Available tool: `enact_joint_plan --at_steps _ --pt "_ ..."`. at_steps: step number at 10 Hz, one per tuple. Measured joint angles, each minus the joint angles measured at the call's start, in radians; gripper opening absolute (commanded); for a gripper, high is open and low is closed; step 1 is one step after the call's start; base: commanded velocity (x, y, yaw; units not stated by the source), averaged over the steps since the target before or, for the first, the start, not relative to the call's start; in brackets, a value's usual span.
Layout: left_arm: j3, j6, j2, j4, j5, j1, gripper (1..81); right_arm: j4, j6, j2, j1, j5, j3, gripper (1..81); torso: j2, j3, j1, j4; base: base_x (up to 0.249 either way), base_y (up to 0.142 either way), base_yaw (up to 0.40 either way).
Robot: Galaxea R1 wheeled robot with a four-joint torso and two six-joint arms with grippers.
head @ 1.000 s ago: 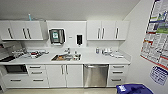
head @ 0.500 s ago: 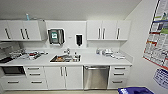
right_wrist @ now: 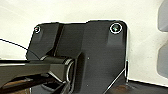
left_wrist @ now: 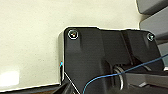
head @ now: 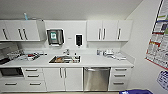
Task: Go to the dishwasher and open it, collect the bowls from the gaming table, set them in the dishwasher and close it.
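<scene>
The dishwasher [head: 96, 78] has a steel-grey front and a bar handle along its top edge. Its door is closed. It sits under the white counter [head: 95, 61], right of the sink [head: 64, 59] and between the white double-door cabinet [head: 62, 78] and a stack of drawers [head: 119, 78]. In both wrist views pale floor shows behind the robot's own dark plate.
White wall cabinets [head: 108, 30] hang above the counter, with a towel dispenser [head: 55, 37] and a soap dispenser [head: 78, 40] between them. Dishes and clutter lie at the counter's left [head: 30, 56] and right [head: 112, 54]. Posters [head: 160, 42] cover the right wall. A blue object [head: 136, 91] lies at the lower right.
The whole kitchen view has grown slightly larger and shifted, so the camera has moved closer. Nothing in the scene has moved.
</scene>
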Motion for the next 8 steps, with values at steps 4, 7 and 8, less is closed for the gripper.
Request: enact_joint_plan --at_steps 4,7,8 --pt "0.0 0.0 0.0 0.0 0.001 0.0 81.1 0.0 0.0 0.0 0.0 0.0 -0.002 81.1 0.0 0.0 0.0 0.0 0.094 0.0 0.0" --pt "0.0 0.0 0.008 0.0 0.001 0.001 81.1 0.0 0.0 0.001 0.0 0.0 -0.002 81.1 0.0 0.0 -0.001 0.0 0.123 0.0 0.0" --pt "-0.001 0.0 0.008 0.0 0.0 -0.001 81.1 0.0 0.0 0.002 0.001 0.0 -0.003 81.1 0.0 0.0 -0.001 0.0 0.132 0.0 0.0"
